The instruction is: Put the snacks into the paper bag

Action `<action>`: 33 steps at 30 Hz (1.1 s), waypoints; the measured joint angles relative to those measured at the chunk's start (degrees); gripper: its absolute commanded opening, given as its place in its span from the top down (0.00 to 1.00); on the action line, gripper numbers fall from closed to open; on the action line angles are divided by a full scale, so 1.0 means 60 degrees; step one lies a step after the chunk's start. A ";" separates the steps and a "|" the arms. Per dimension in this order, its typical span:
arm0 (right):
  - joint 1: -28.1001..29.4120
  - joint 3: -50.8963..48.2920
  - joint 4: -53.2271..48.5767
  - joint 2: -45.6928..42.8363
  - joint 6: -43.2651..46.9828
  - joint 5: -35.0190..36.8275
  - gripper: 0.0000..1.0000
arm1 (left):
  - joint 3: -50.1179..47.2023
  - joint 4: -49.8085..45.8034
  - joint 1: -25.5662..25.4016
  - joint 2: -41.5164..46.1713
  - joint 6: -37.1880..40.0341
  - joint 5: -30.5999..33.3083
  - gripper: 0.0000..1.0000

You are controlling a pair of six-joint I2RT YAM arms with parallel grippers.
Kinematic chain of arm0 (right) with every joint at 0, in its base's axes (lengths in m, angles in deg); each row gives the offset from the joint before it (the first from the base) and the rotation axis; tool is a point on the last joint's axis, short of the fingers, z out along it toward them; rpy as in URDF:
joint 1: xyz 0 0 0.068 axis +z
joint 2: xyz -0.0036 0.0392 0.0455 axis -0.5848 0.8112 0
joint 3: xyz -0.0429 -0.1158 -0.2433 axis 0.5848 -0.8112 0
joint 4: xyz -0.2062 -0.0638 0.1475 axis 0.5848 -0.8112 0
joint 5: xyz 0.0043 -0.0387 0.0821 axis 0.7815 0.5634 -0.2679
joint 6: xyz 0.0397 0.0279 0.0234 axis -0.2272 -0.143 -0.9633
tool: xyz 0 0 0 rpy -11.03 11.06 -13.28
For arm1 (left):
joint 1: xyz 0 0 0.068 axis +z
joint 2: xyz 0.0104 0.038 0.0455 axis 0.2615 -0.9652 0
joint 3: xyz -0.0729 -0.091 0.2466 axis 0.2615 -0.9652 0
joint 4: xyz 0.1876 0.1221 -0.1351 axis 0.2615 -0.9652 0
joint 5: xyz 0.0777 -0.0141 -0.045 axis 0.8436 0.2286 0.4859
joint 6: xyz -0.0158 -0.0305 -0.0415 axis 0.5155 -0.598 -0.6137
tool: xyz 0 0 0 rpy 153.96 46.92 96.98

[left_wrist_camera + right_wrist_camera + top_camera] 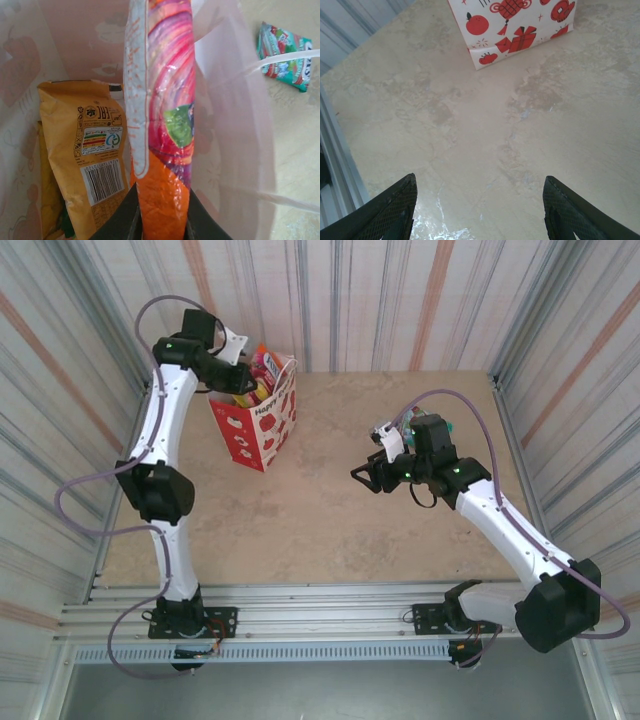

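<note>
Plainly, the left gripper [162,222] was down in the mouth of the paper bag [258,428], its two dark fingers pinched close against the lower end of a glossy packet [165,100] held on edge. That packet was orange at the gripped end, swirling into pink and purple with a green patch, and had a white crimped seam along one side; a line of orange print ran along the seam, too small for me to read. Beside it, inside the bag, an orange packet [90,160] leaned against the wall with its back showing: a barcode, a small colour-banded label and a row of tiny logos, none of them legible. From above, the bag stood upright at the far left of the table [350,540], with "Happy" written in black on its white face among red shapes. That same face carried red prints of an apple, a gift box and a lantern. Out on the table beyond the bag's cord handle lay a teal packet [285,55] with red and white markings. The right gripper [365,477] hung above bare table, well apart from the bag, jaws spread wide and holding nothing.
</note>
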 measured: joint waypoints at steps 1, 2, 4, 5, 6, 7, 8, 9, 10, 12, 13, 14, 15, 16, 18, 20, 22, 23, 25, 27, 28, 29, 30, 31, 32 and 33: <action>0.0000 0.0000 0.0000 0.0000 -0.0018 -0.0004 0.33 | 0.0000 0.0000 0.0000 -0.0095 -0.0004 0.0084 0.90; 0.0000 0.0000 -0.0015 0.0000 -0.0025 -0.0004 0.33 | 0.0000 0.0000 0.0000 -0.0186 -0.0004 0.0157 0.89; 0.0000 0.0000 -0.0029 0.0000 -0.0047 -0.0004 0.33 | 0.0000 0.0000 0.0000 -0.0331 0.0000 0.0266 0.88; 0.0000 0.0000 -0.0029 0.0000 -0.0051 -0.0004 0.33 | 0.0000 0.0000 0.0000 -0.0386 -0.0004 0.0277 0.88; 0.0000 0.0000 -0.0029 0.0000 -0.0051 -0.0004 0.33 | 0.0000 0.0000 0.0000 -0.0426 -0.0004 0.0313 0.88; 0.0000 0.0000 -0.0029 0.0000 -0.0051 -0.0004 0.33 | 0.0000 -0.0004 0.0000 -0.0463 -0.0004 0.0335 0.88; 0.0000 0.0000 -0.0029 0.0000 -0.0051 -0.0004 0.33 | 0.0000 0.0000 0.0000 -0.0495 -0.0004 0.0335 0.87; 0.0000 0.0000 -0.0029 0.0000 -0.0051 -0.0004 0.33 | 0.0000 0.0000 0.0000 -0.0521 -0.0004 0.0331 0.86; 0.0000 0.0000 -0.0029 0.0000 -0.0055 -0.0004 0.33 | 0.0004 0.0000 0.0000 -0.0554 -0.0004 0.0335 0.84; 0.0000 0.0000 -0.0029 0.0000 -0.0055 0.0000 0.33 | 0.0007 0.0000 0.0000 -0.0619 -0.0004 0.0331 0.81; 0.0000 0.0000 -0.0029 0.0000 -0.0055 0.0000 0.33 | 0.0007 0.0000 0.0000 -0.0659 0.0000 0.0331 0.79; 0.0000 0.0000 -0.0029 0.0000 -0.0055 0.0000 0.33 | 0.0007 0.0000 0.0000 -0.0696 0.0000 0.0331 0.77; 0.0000 0.0000 -0.0029 0.0000 -0.0055 0.0000 0.33 | 0.0007 0.0000 0.0000 -0.0732 -0.0007 0.0335 0.75; 0.0000 0.0000 -0.0029 0.0000 -0.0055 0.0000 0.33 | 0.0007 0.0004 0.0000 -0.0758 -0.0004 0.0342 0.73; 0.0000 0.0000 -0.0036 0.0000 -0.0055 0.0000 0.33 | 0.0011 0.0000 0.0000 -0.0769 -0.0004 0.0390 0.68; 0.0000 0.0000 -0.0055 0.0000 -0.0055 0.0004 0.33 | 0.0066 0.0000 0.0000 -0.0769 0.0004 0.0444 0.64; 0.0000 0.0007 -0.0117 0.0000 -0.0055 0.0018 0.33 | 0.0135 0.0000 0.0000 -0.0754 0.0004 0.0521 0.61; 0.0000 0.0018 -0.0142 0.0000 -0.0055 0.0033 0.33 | 0.0149 -0.0007 0.0000 -0.0732 0.0004 0.0586 0.60; 0.0000 0.0102 -0.0229 0.0000 -0.0091 0.0051 0.33 | 0.0168 -0.0025 -0.0011 -0.0627 0.0011 0.0739 0.59; -0.0004 0.0215 -0.0277 0.0000 -0.0197 0.0168 0.33 | 0.0193 -0.0066 -0.0040 -0.0430 0.0022 0.0929 0.58; -0.0004 0.0284 -0.0310 0.0000 -0.0240 0.0215 0.33 | 0.0222 -0.0087 -0.0069 -0.0288 0.0040 0.1035 0.57; -0.0022 0.0353 -0.0324 0.0000 -0.0291 0.0255 0.33 | 0.0237 -0.0102 -0.0120 -0.0091 0.0058 0.1169 0.56; -0.0055 0.0437 -0.0375 0.0000 -0.0364 0.0280 0.33 | 0.0237 -0.0113 -0.0197 0.0186 0.0113 0.1319 0.55; -0.0084 0.0499 -0.0390 0.0000 -0.0441 0.0324 0.33 | 0.0237 -0.0113 -0.0280 0.0430 0.0149 0.1453 0.54; -0.0146 0.0579 -0.0423 0.0000 -0.0517 0.0393 0.33 | 0.0233 -0.0106 -0.0412 0.0790 0.0208 0.1617 0.53; -0.0222 0.0659 -0.0459 0.0007 -0.0627 0.0441 0.33 | 0.0186 -0.0091 -0.0568 0.1173 0.0251 0.1759 0.53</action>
